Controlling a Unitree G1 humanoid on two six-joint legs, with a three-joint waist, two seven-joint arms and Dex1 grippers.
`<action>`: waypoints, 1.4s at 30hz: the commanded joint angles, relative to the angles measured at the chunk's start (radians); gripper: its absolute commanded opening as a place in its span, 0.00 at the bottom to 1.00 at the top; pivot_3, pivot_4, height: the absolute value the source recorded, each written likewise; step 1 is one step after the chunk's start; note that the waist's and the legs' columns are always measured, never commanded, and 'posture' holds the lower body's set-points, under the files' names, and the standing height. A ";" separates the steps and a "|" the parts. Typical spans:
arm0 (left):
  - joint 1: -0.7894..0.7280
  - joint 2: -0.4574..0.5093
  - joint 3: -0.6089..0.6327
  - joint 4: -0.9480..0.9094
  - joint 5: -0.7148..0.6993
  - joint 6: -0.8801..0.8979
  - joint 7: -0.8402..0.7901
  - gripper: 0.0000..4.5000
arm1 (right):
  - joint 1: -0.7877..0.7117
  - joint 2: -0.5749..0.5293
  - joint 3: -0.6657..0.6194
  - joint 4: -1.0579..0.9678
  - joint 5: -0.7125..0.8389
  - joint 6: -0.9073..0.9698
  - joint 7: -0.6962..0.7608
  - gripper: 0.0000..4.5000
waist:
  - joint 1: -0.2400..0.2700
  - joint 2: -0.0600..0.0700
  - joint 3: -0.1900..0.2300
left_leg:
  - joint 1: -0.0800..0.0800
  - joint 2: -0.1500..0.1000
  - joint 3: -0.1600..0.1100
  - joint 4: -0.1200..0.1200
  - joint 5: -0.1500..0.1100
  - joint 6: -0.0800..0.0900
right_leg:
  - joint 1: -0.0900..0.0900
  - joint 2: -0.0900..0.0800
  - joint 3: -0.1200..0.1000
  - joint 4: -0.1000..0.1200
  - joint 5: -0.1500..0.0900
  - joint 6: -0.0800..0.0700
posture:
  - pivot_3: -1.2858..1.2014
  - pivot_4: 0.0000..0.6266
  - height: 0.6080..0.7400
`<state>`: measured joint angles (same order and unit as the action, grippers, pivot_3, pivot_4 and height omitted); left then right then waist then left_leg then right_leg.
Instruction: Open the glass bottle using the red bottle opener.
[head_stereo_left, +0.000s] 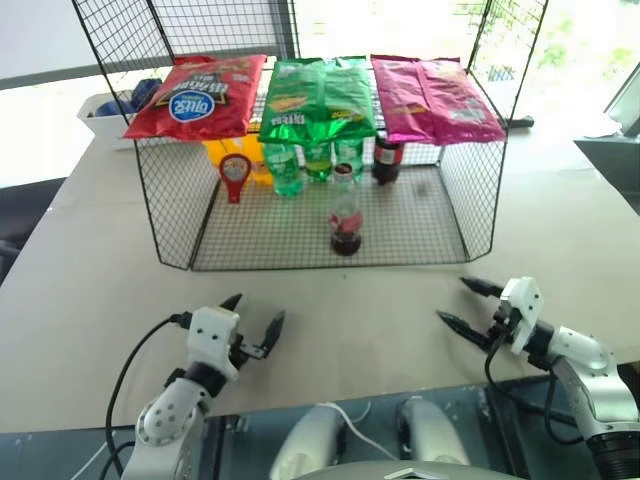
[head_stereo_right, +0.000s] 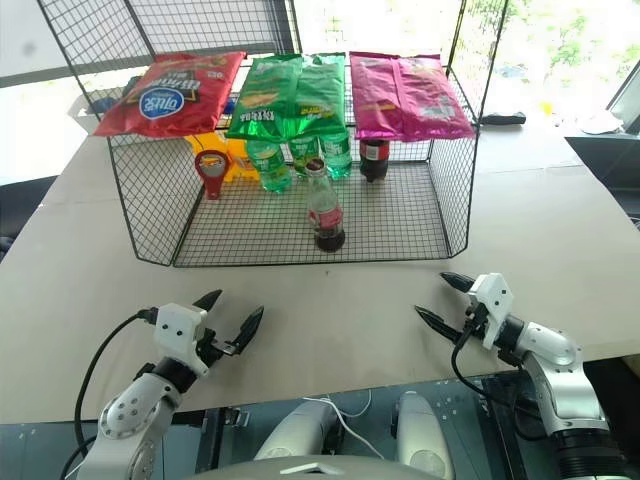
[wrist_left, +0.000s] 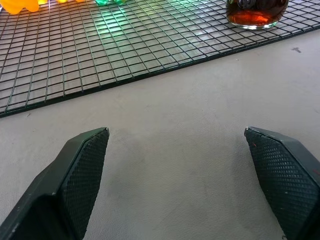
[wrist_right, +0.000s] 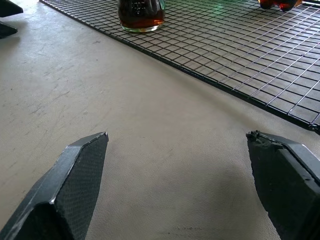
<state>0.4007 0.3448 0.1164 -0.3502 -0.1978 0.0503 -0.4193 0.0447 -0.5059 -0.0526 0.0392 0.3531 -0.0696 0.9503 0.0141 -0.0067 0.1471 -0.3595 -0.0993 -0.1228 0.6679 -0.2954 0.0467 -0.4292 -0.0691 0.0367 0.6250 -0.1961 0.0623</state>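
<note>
Left claw (head_stereo_left: 256, 317) is seen spread fully wide and empty, hovering low over the beige table (head_stereo_left: 90, 250) at about 7 o'clock of the scene. Right claw (head_stereo_left: 468, 303) is likewise spread wide with nothing held, at about 5 o'clock.

The small clear contoured glass bottle with dark cola in its lower part (head_stereo_left: 346, 212) is found upright on the floor of the black wire-mesh rack (head_stereo_left: 400, 235), near the rack's open front edge, roughly at 12 o'clock from the midpoint between the claws. Its red crown cap is judged to be on yet. The small flat red bottle opener with a round ring head (head_stereo_left: 235, 177) is noted at 10 o'clock of the bottle, well apart from it, ring head up, against the mesh; whether it hangs or leans cannot be told.

Step in hand is judged to be the first reach. The opener is best approached by the left claw, gripped at the tapering handle so the ring is left free. The bottle is best steadied by the right claw at the label band. The green plastic soda bottles (head_stereo_left: 285, 165) behind should be avoided.
</note>
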 joint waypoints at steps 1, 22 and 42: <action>0.007 0.012 0.005 -0.029 -0.005 0.003 -0.012 1.00 | 0.013 -0.002 -0.008 -0.041 0.004 -0.015 -0.002 0.99 | 0.000 0.000 0.000 | 0.000 0.000 0.000 0.000 0.000 0.000 | 0.000 0.000 0.000 0.000 0.000 0.000 | 0.52 0.24 0.96; -0.024 0.011 0.020 -0.007 -0.004 -0.013 -0.013 1.00 | -0.003 0.018 0.018 -0.058 -0.001 -0.012 -0.020 0.99 | 0.000 0.000 0.000 | 0.000 0.000 0.000 0.000 0.000 -0.001 | 0.000 0.000 0.000 0.000 0.000 0.000 | 0.52 0.24 0.96; -0.541 0.061 0.171 0.139 -0.077 0.064 0.081 1.00 | -0.187 0.093 0.080 -0.470 0.232 0.324 -0.123 0.99 | 0.001 -0.002 0.001 | -0.002 -0.001 -0.004 0.001 0.001 -0.002 | -0.001 0.000 -0.004 0.000 0.000 0.000 | 0.52 0.24 0.96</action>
<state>-0.1114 0.3888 0.2659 -0.2319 -0.2779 0.1216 -0.3432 -0.1243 -0.4193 0.0328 -0.3902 0.5583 0.2450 0.8404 0.0150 -0.0087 0.1481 -0.3621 -0.1008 -0.1272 0.6685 -0.2941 0.0444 -0.4309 -0.0689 0.0320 0.6250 -0.1958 0.0620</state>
